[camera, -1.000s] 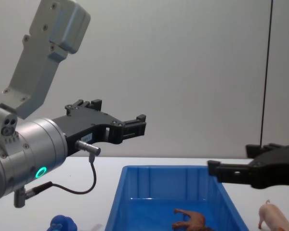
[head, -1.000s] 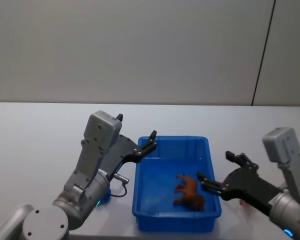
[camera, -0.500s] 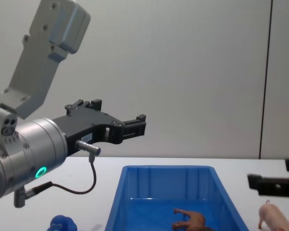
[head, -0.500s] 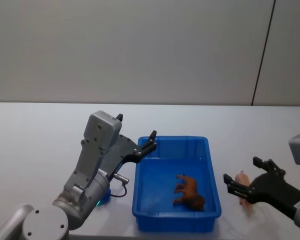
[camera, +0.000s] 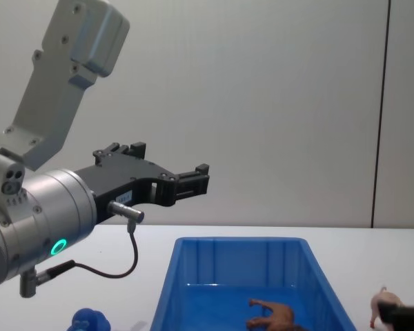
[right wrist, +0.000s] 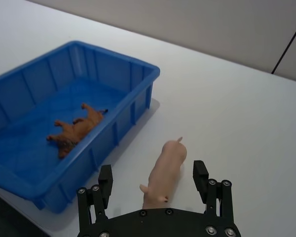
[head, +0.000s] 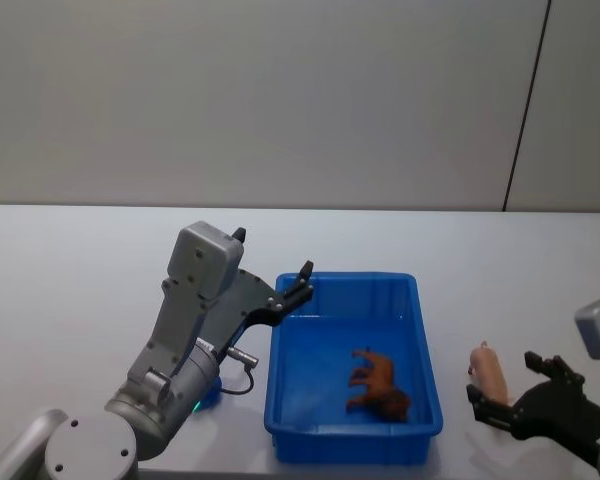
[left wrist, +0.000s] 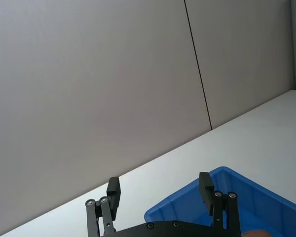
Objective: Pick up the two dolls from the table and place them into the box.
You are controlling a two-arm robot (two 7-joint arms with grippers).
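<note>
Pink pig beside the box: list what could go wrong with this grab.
1. The right gripper is open astride the pink pig; its rounded body may slip out as the fingers close.
2. The pig lies close to the wall of the blue box, so the nearer finger might clip it going down.

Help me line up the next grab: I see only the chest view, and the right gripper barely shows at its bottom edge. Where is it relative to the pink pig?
Observer: The right gripper is open, with one finger on each side of the pink pig and neither touching it.
Operator: Is the brown animal fully inside the bin?
Observer: Yes, the brown toy animal lies on the floor of the blue bin, nearer the wall on the robot's right.
Operator: Is the left gripper carrying anything?
Observer: No, the left gripper is open and empty.
</note>
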